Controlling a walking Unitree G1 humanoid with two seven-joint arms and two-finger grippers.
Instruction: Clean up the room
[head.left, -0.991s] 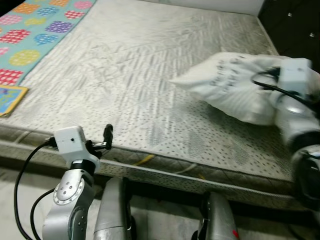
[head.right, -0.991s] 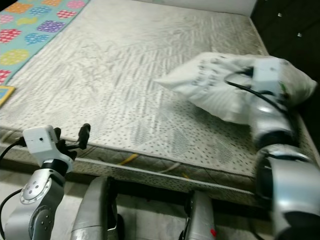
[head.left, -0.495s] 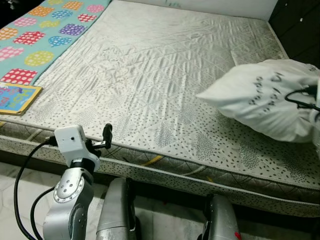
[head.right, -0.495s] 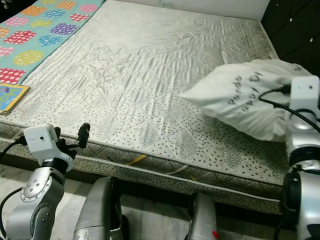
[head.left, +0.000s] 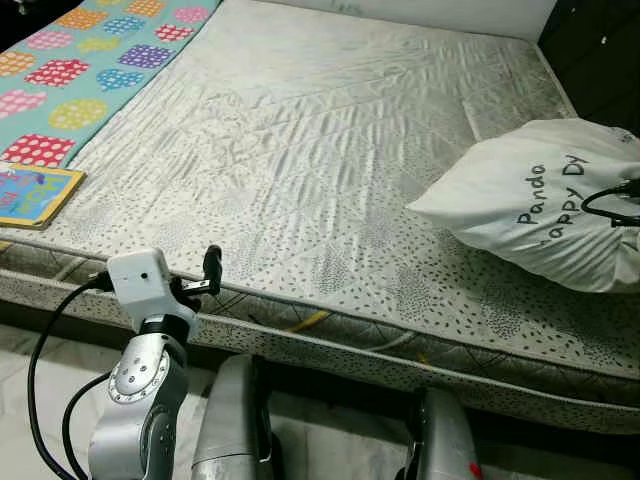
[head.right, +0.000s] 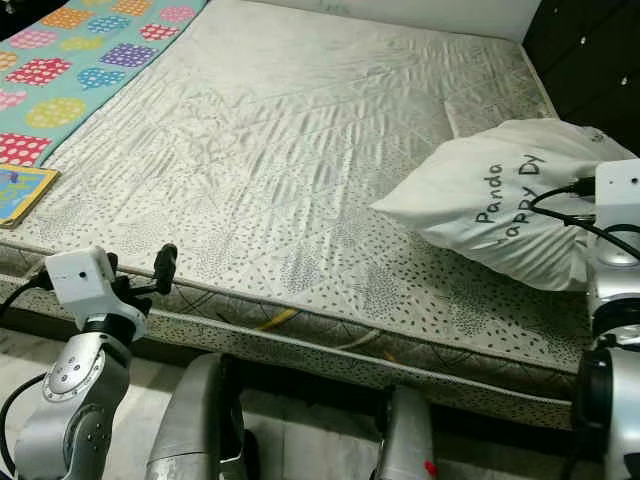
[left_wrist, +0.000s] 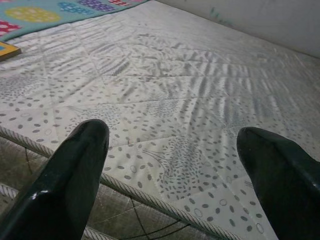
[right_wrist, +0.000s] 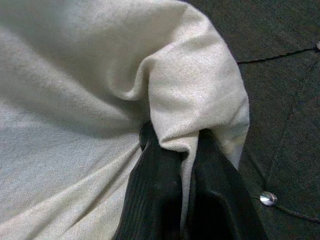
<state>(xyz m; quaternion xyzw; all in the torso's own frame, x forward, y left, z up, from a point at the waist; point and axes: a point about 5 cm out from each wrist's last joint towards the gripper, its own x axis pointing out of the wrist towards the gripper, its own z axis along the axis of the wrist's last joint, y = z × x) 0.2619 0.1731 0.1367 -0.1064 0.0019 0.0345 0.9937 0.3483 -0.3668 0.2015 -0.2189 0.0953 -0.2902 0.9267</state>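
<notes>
A white pillow (head.right: 510, 200) with black lettering lies on the right side of the grey dotted mattress (head.left: 300, 130). My right gripper (right_wrist: 172, 155) is shut on a fold of the pillow's corner, its two black fingers (right_wrist: 155, 185) pinching the cloth. That arm's wrist (head.right: 618, 215) sits at the pillow's right end. My left gripper (left_wrist: 172, 165) stands open over the mattress's front edge, nothing between its fingers, and appears in the eye views at the lower left (head.left: 205, 275).
A teal blanket with coloured dots (head.left: 70, 70) covers the bed's left part, with a picture book (head.left: 30, 195) at its near end. A dark padded headboard stands at the bed's right side. My legs (head.left: 235, 420) are close to the bed frame.
The pillow has moved right and settled lower on the mattress, its lettering now turned to face me. The camera has shifted. The left gripper has stayed put.
</notes>
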